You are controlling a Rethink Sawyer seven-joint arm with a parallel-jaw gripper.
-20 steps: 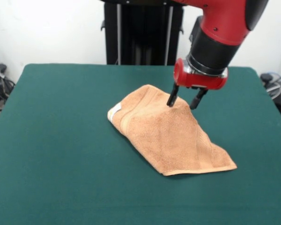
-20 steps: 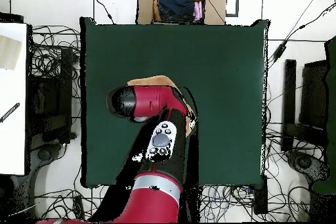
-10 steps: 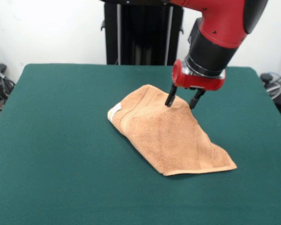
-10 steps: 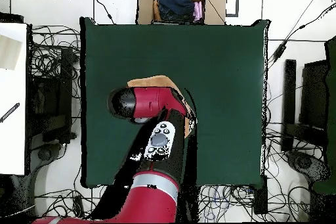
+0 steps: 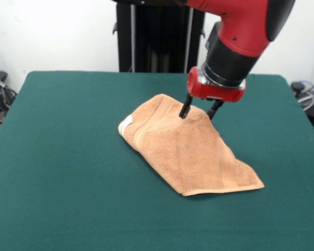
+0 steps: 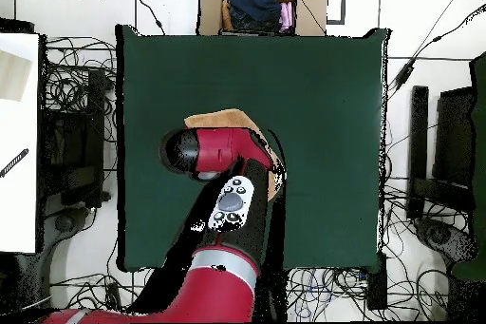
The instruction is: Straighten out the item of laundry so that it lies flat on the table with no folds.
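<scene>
Black two-fingered gripper [image 5: 198, 109] on the red arm straddles the raised peak of the folded peach-orange terry towel [image 5: 186, 149], fingers parted and nothing clamped yet. That ridge probably offers the easiest pinch for unfolding the towel, which lies mid-way across the dark green felt-covered table [image 5: 68, 178].

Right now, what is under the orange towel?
Only the green table shows around the towel. The towel is folded and humped, so whatever lies beneath it is hidden. The gripper touches its raised top.
</scene>
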